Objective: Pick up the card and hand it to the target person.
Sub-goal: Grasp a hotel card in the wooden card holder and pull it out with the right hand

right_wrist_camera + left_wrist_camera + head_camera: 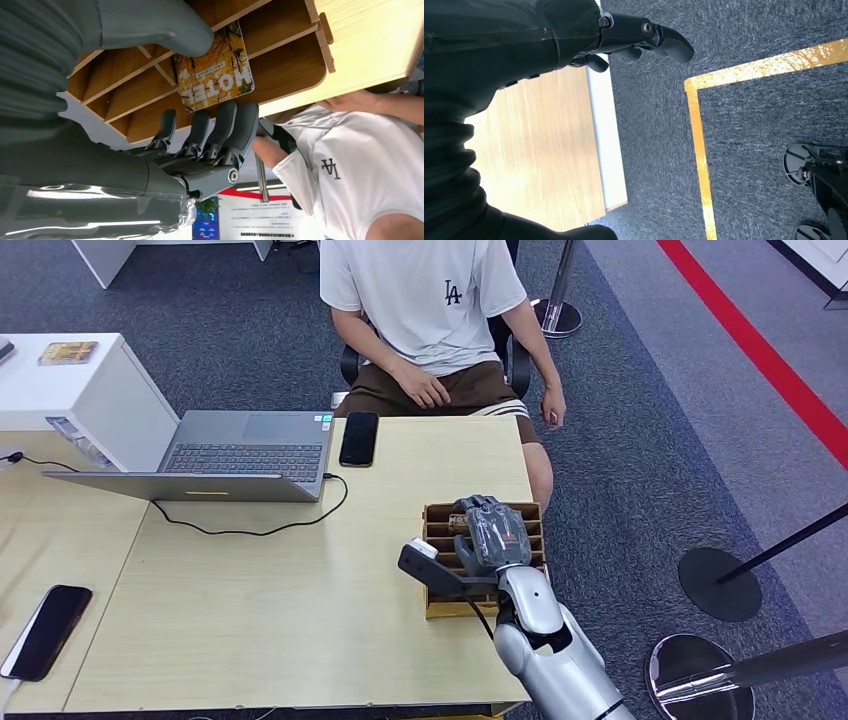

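The right hand (200, 135) hovers over the slotted wooden rack (434, 530), thumb and fingers apart, grasping nothing; the card (215, 67) stands in a slot between them — thin, stiff, likely slick; pinch its exposed upper edge.

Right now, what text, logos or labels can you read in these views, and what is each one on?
"LA": logo on the person's white shirt.
"HOTEL": on the card in the wooden rack, seen upside down by the right wrist camera; the smaller line above it is too small to read.
Sign behind the person: print too blurred to read.
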Controlling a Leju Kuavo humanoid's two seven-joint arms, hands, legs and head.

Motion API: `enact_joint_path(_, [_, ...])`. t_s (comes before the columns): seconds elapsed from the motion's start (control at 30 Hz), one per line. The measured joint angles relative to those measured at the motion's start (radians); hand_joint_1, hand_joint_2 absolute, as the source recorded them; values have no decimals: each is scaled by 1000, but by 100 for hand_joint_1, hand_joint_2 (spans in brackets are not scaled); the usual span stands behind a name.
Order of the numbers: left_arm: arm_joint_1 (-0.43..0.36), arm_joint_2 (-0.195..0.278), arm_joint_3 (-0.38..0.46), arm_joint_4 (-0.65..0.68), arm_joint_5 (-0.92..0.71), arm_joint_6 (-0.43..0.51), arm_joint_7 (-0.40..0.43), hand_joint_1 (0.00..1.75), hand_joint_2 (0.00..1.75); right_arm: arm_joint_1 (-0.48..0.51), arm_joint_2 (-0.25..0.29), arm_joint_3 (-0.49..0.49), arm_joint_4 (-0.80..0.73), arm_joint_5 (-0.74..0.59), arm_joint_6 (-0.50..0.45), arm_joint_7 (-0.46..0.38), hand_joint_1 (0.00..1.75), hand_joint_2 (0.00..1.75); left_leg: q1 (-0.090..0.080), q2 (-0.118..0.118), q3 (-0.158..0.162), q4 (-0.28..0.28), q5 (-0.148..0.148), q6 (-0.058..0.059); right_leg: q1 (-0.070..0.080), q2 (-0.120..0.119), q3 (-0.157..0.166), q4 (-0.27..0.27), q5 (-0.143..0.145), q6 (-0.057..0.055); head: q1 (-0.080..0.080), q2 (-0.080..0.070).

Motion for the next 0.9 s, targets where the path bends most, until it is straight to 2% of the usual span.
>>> enact_joint_path(0.1, [0, 0, 0, 0, 1, 0, 0, 0, 175, -2, 0, 0, 8, -1, 0, -1, 87, 175, 0, 0, 0, 0, 0, 0, 0, 0, 0, 0, 0, 0, 0, 0])
enact_joint_path(0.23, [0, 0, 0, 0, 2, 0, 0, 0, 175, -4, 1, 0, 14, -2, -1, -1, 97, 175, 0, 0, 0, 0, 0, 0, 0, 0, 0, 0, 0, 0, 0, 0])
enact_joint_path(0.37, [0, 0, 0, 0, 2, 0, 0, 0, 175, -5, 5, 0, 18, -2, -3, -1, 118, 175, 0, 0, 0, 0, 0, 0, 0, 0, 0, 0, 0, 0, 0, 0])
enact_joint_path(0.47, [0, 0, 0, 0, 2, -1, 0, 0, 175, -7, 7, 0, 18, -2, -6, -1, 122, 175, 0, 0, 0, 0, 0, 0, 0, 0, 0, 0, 0, 0, 0, 0])
enact_joint_path(0.6, [0, 0, 0, 0, 2, -1, 0, 0, 175, -10, 8, 0, 18, -2, -8, -1, 137, 175, 0, 0, 0, 0, 0, 0, 0, 0, 0, 0, 0, 0, 0, 0])
enact_joint_path(0.83, [0, -1, 0, 0, 2, -2, 0, 0, 175, -12, 8, -1, 18, -2, -11, -3, 144, 175, 0, 0, 0, 0, 0, 0, 0, 0, 0, 0, 0, 0, 0, 0])
enact_joint_path(0.9, [0, -1, 0, 0, 2, -2, 0, 0, 87, -12, 8, -1, 18, -2, -12, -3, 145, 175, 0, 0, 0, 0, 0, 0, 0, 0, 0, 0, 0, 0, 0, 0])
